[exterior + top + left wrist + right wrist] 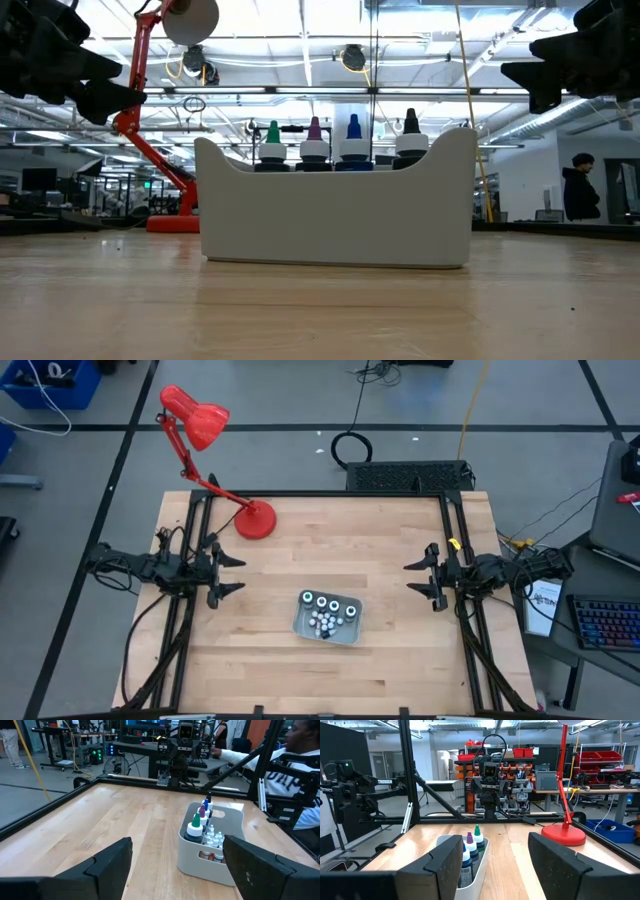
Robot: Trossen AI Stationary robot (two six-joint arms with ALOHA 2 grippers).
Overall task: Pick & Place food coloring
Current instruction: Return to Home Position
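- Wooden worktop (330,670) holds a grey bin (299,626) near its middle.
- We see the food coloring (328,603) bottles standing inside the bin.
- Our left gripper (238,574) hangs at the left edge, wide open, holding nothing.
- Our right gripper (409,579) hangs at the right edge, half open, empty too.

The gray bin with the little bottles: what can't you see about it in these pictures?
- High view: the small vials in the gray bin are too tiny to count.
- Low view: the bin's wall hides the vials entirely, and the bodies of the four large bottles; only their tops show.
- Right wrist view: a finger of the right gripper covers the bin's near end.
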